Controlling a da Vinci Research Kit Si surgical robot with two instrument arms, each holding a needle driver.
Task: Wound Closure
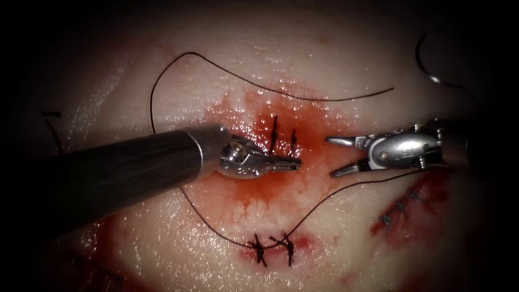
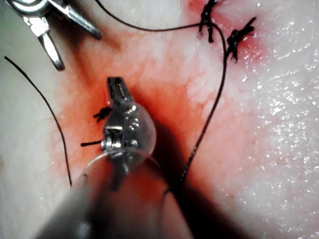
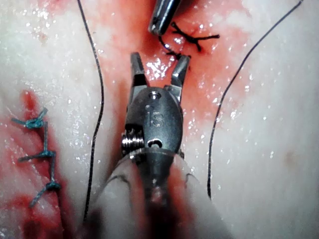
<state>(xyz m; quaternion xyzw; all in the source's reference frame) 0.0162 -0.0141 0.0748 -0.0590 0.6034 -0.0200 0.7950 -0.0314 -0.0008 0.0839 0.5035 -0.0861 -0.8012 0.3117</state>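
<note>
On the tissue (image 1: pixel 178 238) the red-stained cut (image 1: pixel 284 116) is crossed by two dark stitches (image 1: pixel 275 135). My left tool (image 1: pixel 292 162) lies just below them with its jaws shut; I see nothing between them (image 2: pixel 115 82). To the right of the cut, my right tool (image 1: pixel 338 157) has its jaws open and holds nothing (image 3: pixel 159 59). The dark thread (image 1: pixel 189 54) loops over the tissue's left side, passes under the left shaft and runs through two lower stitches (image 1: pixel 273 246). A dim curved needle (image 1: pixel 427 67) lies far up on the right, outside the tissue and held by neither tool.
A row of bluish stitches (image 1: pixel 400 208) closes another red cut at the lower right, also seen beside the right tool (image 3: pixel 42 154). Red fluid (image 1: pixel 259 189) spreads below the left tool. A short cut thread end (image 1: pixel 51 116) lies at the far left.
</note>
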